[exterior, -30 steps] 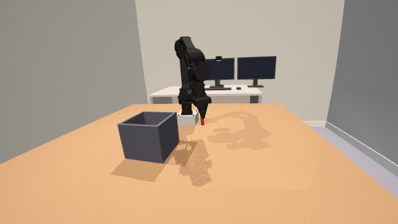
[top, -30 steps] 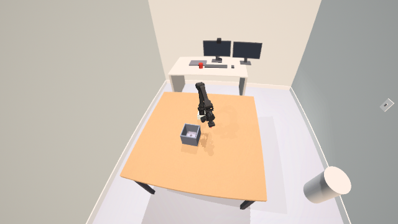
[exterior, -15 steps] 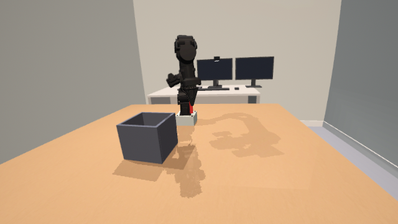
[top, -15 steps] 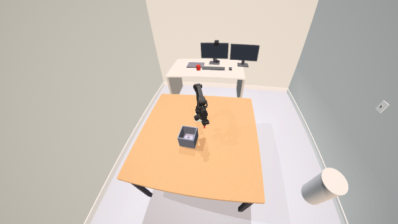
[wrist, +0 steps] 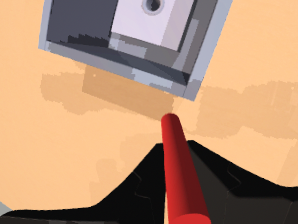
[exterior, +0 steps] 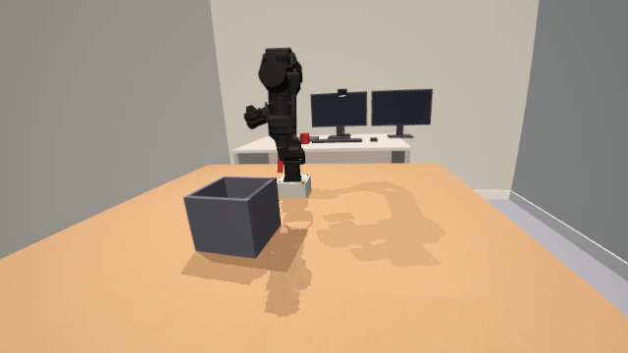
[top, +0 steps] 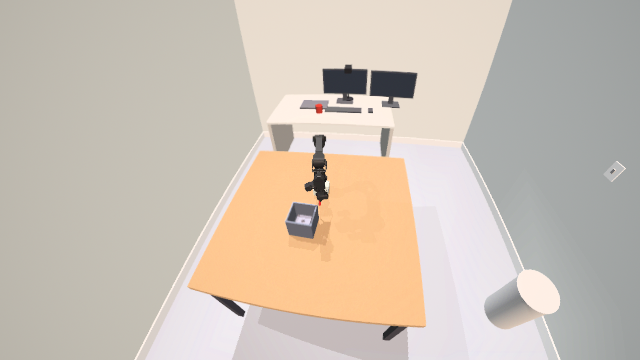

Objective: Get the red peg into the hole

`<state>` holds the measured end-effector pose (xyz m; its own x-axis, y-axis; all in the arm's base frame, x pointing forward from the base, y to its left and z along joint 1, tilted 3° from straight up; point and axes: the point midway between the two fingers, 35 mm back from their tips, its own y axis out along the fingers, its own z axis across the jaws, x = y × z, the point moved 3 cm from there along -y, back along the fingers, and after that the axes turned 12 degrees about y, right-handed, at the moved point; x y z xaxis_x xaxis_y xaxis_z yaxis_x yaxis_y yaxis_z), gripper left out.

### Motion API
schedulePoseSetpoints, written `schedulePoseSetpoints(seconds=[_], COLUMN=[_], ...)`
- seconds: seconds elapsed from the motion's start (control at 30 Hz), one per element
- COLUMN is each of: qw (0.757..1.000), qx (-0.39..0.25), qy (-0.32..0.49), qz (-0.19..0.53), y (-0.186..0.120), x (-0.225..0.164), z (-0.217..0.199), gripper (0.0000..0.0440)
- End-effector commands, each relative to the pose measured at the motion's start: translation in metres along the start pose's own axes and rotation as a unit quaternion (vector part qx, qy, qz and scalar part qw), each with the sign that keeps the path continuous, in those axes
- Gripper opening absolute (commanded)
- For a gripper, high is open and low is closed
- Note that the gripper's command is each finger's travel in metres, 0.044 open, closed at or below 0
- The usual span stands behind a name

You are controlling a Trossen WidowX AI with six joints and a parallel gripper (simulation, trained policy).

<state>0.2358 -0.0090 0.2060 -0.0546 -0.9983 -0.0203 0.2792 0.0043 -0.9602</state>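
top: high, facing down, far | exterior: low, tabletop-level | wrist: close; all share box (top: 302, 229) (exterior: 223, 226) (wrist: 117, 73)

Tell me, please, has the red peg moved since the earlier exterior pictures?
Yes; the red peg now shows above the left edge of the white base, nearer the box.
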Motion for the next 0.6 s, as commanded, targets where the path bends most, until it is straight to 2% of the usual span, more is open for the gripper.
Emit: schedulePoseSetpoints(seconds=[0.0, 0.57], qw=[1.000, 0.999], qx=[-0.003, -0.023], qy=[0.001, 0.010], qz=[-0.010, -0.026], y=[-0.001, 0.008], x=[0.010, 0.051], z=[0.004, 0.017], gripper=[0.0000, 0.0000])
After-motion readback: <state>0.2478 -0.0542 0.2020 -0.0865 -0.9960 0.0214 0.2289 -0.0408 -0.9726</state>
